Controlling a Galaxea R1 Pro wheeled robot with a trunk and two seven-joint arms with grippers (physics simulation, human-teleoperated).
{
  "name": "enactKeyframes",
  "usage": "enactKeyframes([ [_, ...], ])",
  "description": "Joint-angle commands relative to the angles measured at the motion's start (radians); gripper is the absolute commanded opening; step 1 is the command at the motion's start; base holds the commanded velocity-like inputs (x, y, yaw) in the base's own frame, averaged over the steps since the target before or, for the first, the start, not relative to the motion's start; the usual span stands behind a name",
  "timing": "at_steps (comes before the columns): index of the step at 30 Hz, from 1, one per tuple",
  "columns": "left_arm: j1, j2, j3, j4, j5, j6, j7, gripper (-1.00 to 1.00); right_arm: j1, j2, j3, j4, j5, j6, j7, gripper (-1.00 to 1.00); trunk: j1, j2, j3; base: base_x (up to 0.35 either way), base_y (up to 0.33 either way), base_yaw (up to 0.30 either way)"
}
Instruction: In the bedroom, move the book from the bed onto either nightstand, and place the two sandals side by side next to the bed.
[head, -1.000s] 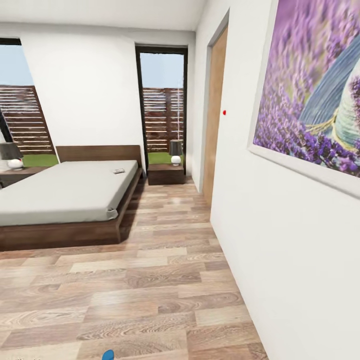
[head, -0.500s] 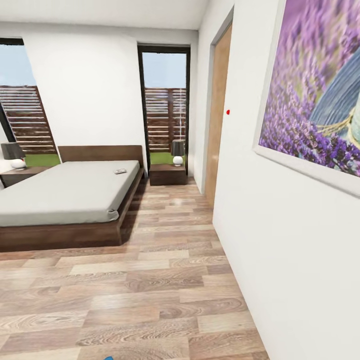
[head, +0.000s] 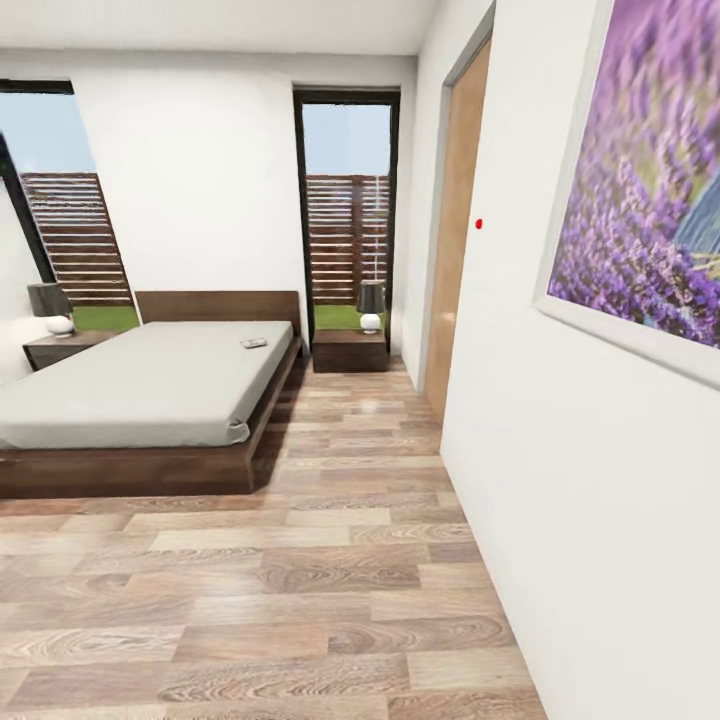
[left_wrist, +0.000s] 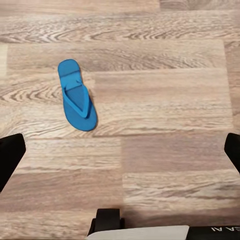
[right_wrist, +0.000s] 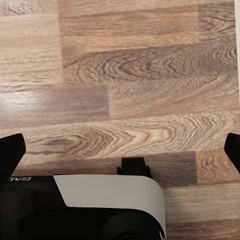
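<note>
- The bedroom (head: 200, 150) has white walls, a wood-plank floor (head: 300, 600) and tall dark-framed windows (head: 348, 215) looking out on a slatted brown fence and grass.
- The bed (head: 130, 385) stands with its dark headboard against the far wall, its grey mattress bare.
- The book (head: 254, 343) lies flat on the mattress, near the headboard end and close to the bed's right edge.
- One nightstand (head: 350, 350) sits just beside the bed's right edge at the headboard end, below the window, with a small lamp (head: 371, 303) on top.
- The other nightstand (head: 62, 348) is at the bed's left edge, also carrying a lamp (head: 52, 306).
- A wooden door (head: 460, 220) is set in the right-hand wall, and a purple flower picture (head: 650, 190) hangs nearer the camera.
- One blue sandal (left_wrist: 76, 102) lies flat on the floor planks in the left wrist view, alone, well apart from the left claw (left_wrist: 120, 150).
- The left claw is spread wide with nothing between its fingers.
- The right claw (right_wrist: 122, 150) is likewise spread wide over bare floor, holding nothing.
</note>
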Motion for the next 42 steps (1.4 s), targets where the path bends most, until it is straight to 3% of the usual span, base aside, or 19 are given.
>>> enactKeyframes([
  [1,0.0,0.0,0.001,0.0,0.0,-0.002,0.0,1.0,0.0,0.0,-0.003,0.0,0.0,0.0,0.001,1.0,0.0,-0.001,-0.001,0.008,0.0,0.273],
  [16,0.0,0.0,0.001,0.0,0.0,-0.002,0.0,1.0,0.0,0.001,-0.003,0.0,0.0,0.0,0.001,1.0,0.0,-0.001,-0.001,0.001,0.0,0.269],
  [42,0.0,0.0,0.001,0.001,0.0,-0.002,0.0,1.0,0.0,0.001,-0.003,0.0,0.0,0.0,0.001,1.0,0.0,-0.001,-0.001,0.169,-0.072,0.007],
])
